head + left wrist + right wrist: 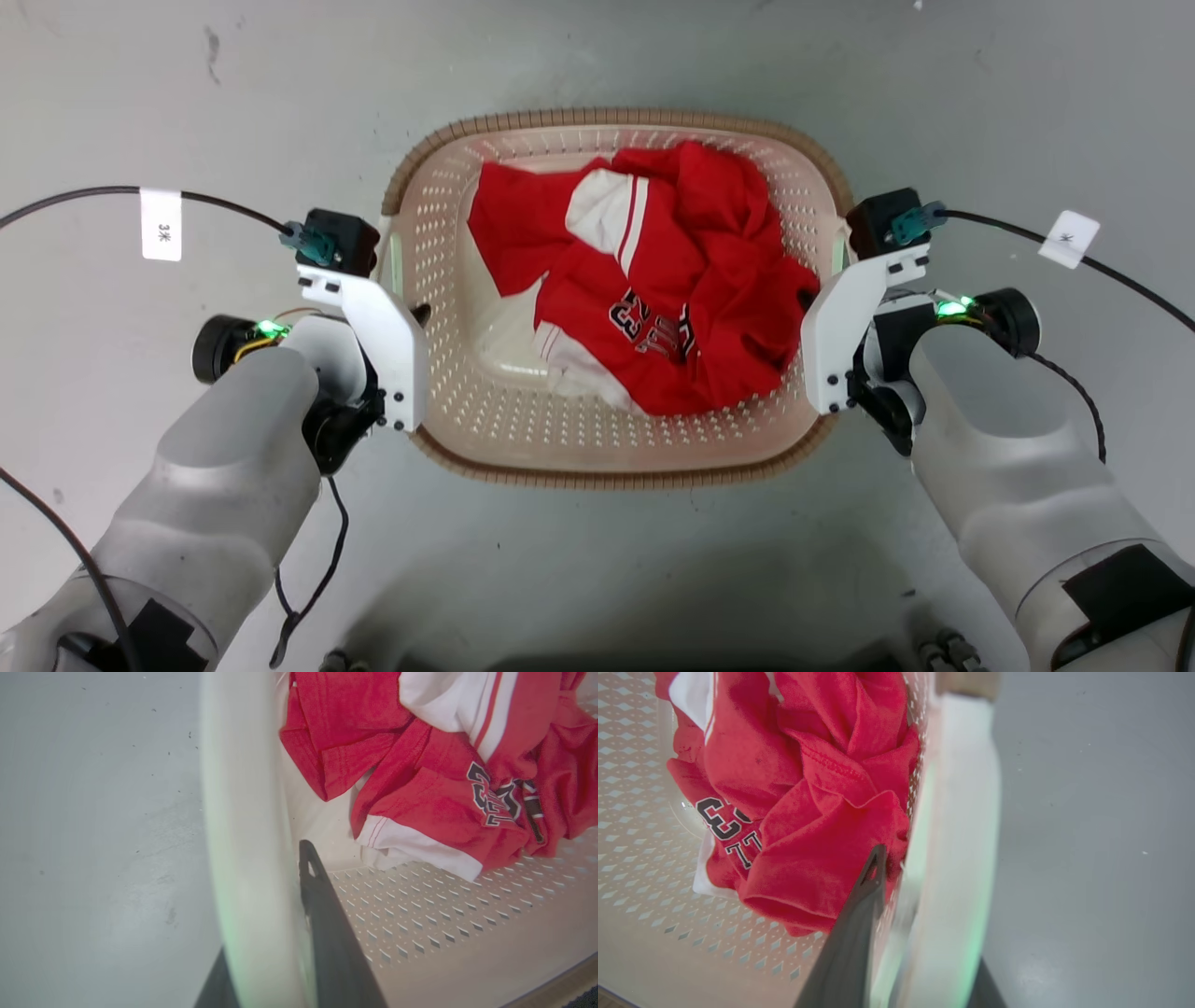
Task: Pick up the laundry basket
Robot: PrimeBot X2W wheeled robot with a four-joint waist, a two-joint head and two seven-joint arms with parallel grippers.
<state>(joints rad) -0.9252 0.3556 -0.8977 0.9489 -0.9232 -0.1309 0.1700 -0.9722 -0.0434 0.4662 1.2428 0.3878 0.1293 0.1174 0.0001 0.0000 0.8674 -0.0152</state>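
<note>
Laundry basket [607, 471] on the grey floor [597, 56], held between both arms.
Inside lies a crumpled red jersey [709, 233] (white trim). The left gripper [401, 313] pinches the left handle [243, 812], and the right gripper [822, 294] pinches the right handle [957, 812].

My head camera looks steeply down from above onto the laundry basket [467, 401]. My left wrist camera sits very close along the left handle [243, 835], my right along the right handle [957, 835]; both face inward, and all three views share the red garment [709, 243].
</note>
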